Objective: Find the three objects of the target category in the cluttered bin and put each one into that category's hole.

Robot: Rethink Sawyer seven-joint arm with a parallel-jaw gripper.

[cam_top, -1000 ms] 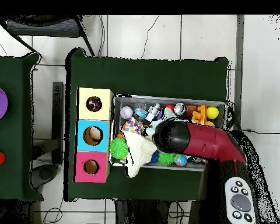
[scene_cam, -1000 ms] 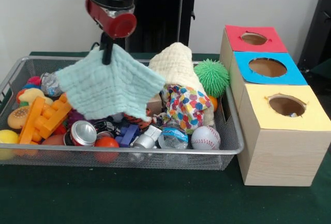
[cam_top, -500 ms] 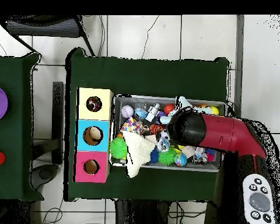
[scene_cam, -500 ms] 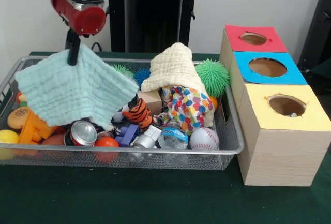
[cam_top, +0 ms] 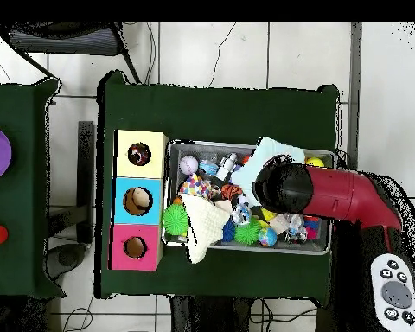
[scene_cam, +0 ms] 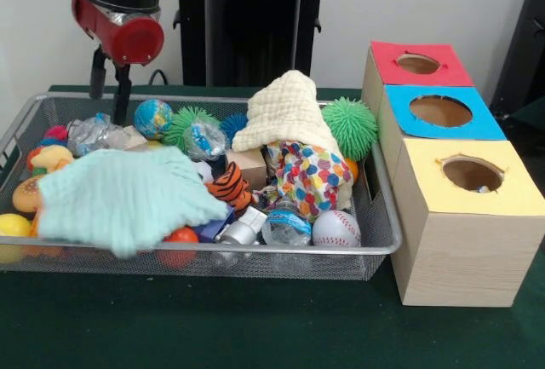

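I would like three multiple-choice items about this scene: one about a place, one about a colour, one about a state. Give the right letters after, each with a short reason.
1. Where does the mint green cloth lie?
A. in the wire bin, over the toys at its end away from the boxes
B. on the yellow-topped box
C. on the table outside the bin

2. What colour is the top of the middle box?
A. red
B. blue
C. yellow

3. What is the state of the gripper?
A. shut on the cloth
B. shut on a ball
C. open, holding nothing

Answers: 1 A, the cloth is spread inside the bin, covering toys. 2 B, it sits between the red and yellow tops. 3 C, its two fingers hang apart above the bin with nothing between them.
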